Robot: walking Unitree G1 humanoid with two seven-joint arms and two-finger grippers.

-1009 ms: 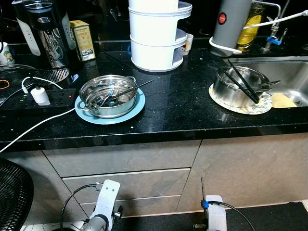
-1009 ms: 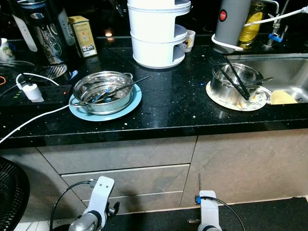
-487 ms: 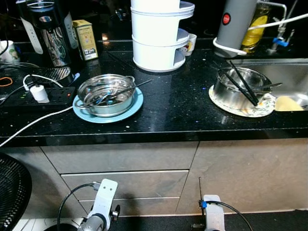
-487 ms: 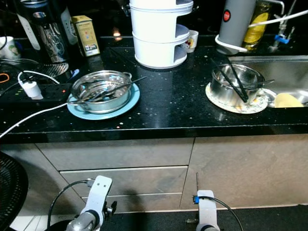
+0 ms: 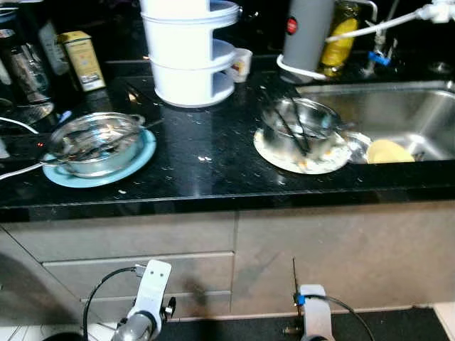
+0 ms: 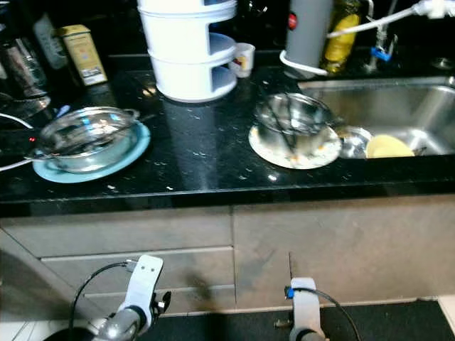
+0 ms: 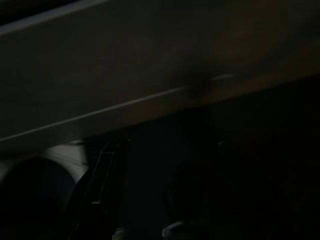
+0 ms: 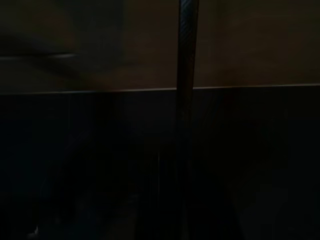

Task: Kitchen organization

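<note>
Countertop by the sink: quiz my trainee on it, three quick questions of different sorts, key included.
1. True or false: the steel pot stands on a blue plate.
2. What lies in the steel bowl on the patterned plate? A) black chopsticks B) a sponge C) a mug
3. Fill in: the white tiered container stands ____ the two plates, towards the wall.

Key: 1 true; 2 A; 3 behind.
</note>
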